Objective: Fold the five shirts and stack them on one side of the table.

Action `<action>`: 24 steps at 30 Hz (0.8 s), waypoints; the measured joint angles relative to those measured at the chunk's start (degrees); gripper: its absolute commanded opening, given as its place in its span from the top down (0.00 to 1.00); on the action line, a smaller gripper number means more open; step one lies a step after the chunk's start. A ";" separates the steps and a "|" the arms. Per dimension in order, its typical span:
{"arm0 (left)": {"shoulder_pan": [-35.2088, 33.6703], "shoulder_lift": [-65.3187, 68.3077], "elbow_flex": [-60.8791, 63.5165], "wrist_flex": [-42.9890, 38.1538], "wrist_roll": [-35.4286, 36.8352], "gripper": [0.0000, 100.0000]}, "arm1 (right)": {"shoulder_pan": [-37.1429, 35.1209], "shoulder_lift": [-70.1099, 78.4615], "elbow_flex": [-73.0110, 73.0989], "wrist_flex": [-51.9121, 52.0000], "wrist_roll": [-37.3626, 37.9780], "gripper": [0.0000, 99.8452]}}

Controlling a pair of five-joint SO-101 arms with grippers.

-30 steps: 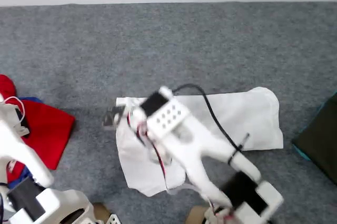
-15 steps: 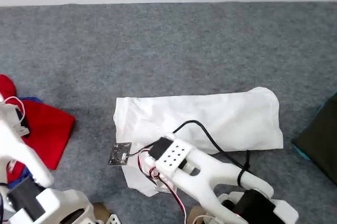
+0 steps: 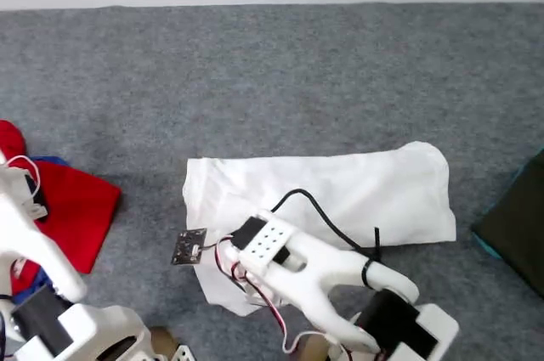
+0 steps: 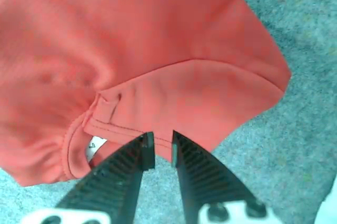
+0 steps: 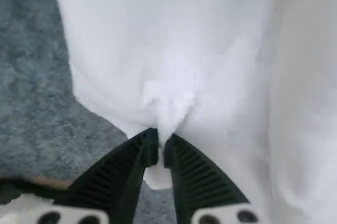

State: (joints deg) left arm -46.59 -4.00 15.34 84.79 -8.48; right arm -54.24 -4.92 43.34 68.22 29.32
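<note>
Over the last second the right arm [image 3: 323, 272] has drawn back. It was stretched out over the 10 o'clock part of the crumpled white fabric shirt [image 3: 374, 191]. It now sits low over the shirt's 7 o'clock corner, where it had already arrived half a second ago and has since barely shifted. The shirt has kept its place on the grey carpeted worktop [image 3: 272, 72], lying as a wide band from the centre toward 3 o'clock, and its outline looks much the same as before.

In the right wrist view the right end effector [image 5: 158, 139] is clenched on a small raised pucker of white cloth close to that near edge. The retreat therefore seems to have ended in a fresh grasp, and the likely purpose is to lift this edge and carry it over for the next fold. The white shirt is not yet a compact packet.

The left arm has not moved. The left end effector [image 4: 158, 147] hangs over the hem of the soft red fabric shirt [image 4: 158, 50] at the 9 o'clock edge of the worktop, parted by a narrow gap and grasping nothing. A dark green folded cloth [image 3: 518, 225] lies at the 4 o'clock edge. Most of the task appears still to be done.
</note>
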 measured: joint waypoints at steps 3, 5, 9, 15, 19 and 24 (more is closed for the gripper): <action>0.00 0.00 0.00 0.00 0.00 0.93 | 1.41 0.00 -3.16 3.34 0.18 0.99; 0.00 0.00 0.00 0.00 0.00 0.93 | 3.08 0.00 -6.15 5.27 0.35 0.99; 0.00 0.00 0.00 0.00 0.00 0.93 | 8.26 0.00 -13.01 6.51 1.14 0.99; 0.00 0.00 0.00 0.00 0.00 0.93 | 18.64 8.97 -26.29 6.95 1.76 0.99; 0.00 0.00 0.00 0.00 0.00 0.93 | 24.09 21.63 -38.15 9.14 -0.44 0.92; 0.00 0.00 0.00 0.00 0.00 0.93 | 26.81 34.99 -52.66 16.70 -5.63 0.87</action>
State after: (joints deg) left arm -46.59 -4.00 15.34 84.79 -8.48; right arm -27.43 30.07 -9.32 84.92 23.69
